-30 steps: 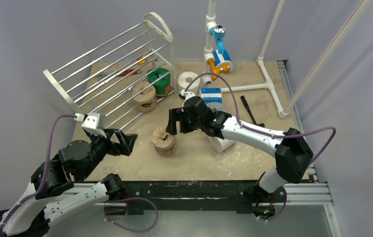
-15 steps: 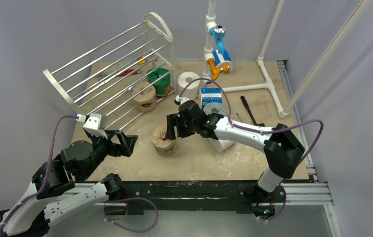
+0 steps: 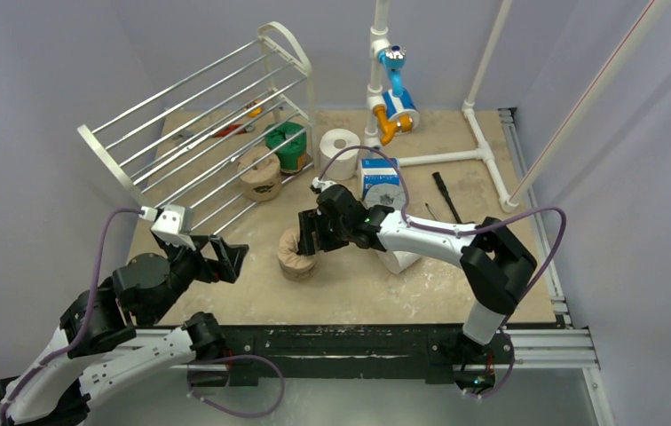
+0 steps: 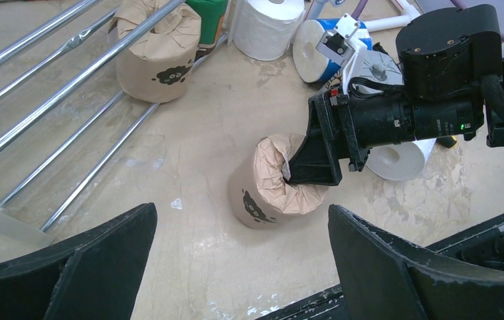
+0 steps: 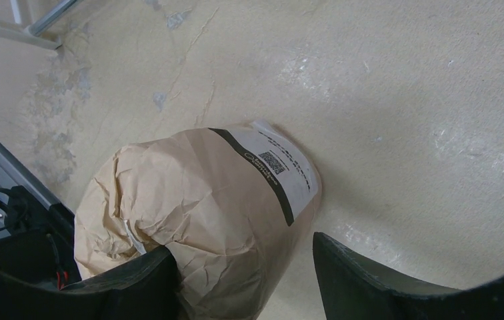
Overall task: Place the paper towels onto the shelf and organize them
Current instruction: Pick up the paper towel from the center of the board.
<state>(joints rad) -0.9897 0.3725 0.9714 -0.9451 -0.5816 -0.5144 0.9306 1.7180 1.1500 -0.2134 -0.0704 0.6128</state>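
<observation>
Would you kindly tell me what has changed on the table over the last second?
The right gripper lowered onto the loose tan roll, its jaws narrowing astride the roll's wall, not yet clamped. The roll, the left gripper, open, and the rolls at the shelf stayed put.

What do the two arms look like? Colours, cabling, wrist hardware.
The left arm and right arm match: white link shells, black joint housings. A purple cable loops along each. The left gripper and right gripper are black with broad wedge fingers. A pale camera bracket sits at each wrist; a green light shows on the right.
</observation>
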